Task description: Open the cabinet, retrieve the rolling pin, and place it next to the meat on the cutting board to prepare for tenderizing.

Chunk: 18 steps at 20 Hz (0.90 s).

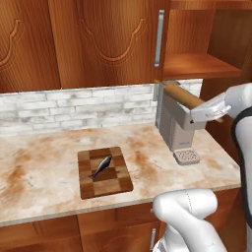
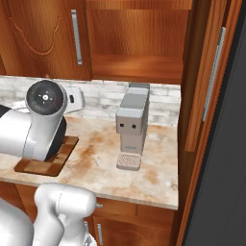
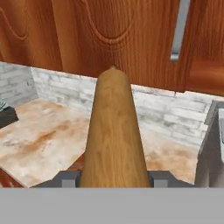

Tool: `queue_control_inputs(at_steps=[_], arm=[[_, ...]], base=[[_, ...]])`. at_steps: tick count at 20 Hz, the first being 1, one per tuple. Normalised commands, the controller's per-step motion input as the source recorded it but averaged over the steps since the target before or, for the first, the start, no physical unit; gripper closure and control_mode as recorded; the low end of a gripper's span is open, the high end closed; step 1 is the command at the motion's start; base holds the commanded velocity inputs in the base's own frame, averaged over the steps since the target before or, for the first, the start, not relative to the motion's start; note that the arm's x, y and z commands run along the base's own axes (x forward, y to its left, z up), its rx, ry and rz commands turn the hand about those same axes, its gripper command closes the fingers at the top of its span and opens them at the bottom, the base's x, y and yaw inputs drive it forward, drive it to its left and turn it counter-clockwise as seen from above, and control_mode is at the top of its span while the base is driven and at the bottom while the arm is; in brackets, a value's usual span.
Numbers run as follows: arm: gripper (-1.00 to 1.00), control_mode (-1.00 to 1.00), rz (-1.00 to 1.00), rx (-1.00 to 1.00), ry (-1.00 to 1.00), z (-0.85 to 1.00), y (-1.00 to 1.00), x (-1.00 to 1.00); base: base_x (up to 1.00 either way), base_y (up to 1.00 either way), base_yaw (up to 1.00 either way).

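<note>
My gripper point(image 1: 195, 109) is shut on the rolling pin point(image 1: 183, 96), a tan wooden cylinder held in the air to the left of the coffee machine, below the cabinet shelf point(image 1: 199, 65). In the hand view the rolling pin point(image 3: 113, 131) runs straight away from the gripper point(image 3: 113, 178), with a dark finger on each side of it. The cabinet point(image 2: 139, 45) stands open, its shelf bare and its door point(image 2: 211, 72) swung out to the right. The checkered cutting board point(image 1: 110, 184) lies on the counter to the left, with the dark fish-shaped meat point(image 1: 101, 167) on its middle. My arm hides most of the cutting board point(image 2: 48, 163) in the right base view.
A grey coffee machine point(image 1: 174, 123) stands on the marble counter point(image 1: 44, 157) to the right of the held pin. A white brick backsplash runs behind it. The wide carved-panel cabinet door point(image 1: 106, 39) with its silver handle is shut. The counter ends at a tall wooden panel on the right point(image 2: 185, 144).
</note>
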Motion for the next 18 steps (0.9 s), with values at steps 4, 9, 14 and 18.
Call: queue_control_inputs(at_steps=[4,9,14,18], arm=[[1.00,-1.00,0.41,-0.09,0.01,-0.41,0.90,0.00],[1.00,-1.00,0.37,-0.08,0.00,-0.41,0.82,0.00],[1.00,-1.00,0.30,-0.06,0.00,-0.42,0.56,0.18],[1.00,-1.00,0.17,-0.01,0.00,-0.40,0.27,0.46]], base=[[0.00,0.00,0.00],[0.00,0.00,0.00],[0.00,0.00,0.00],[0.00,0.00,0.00]])
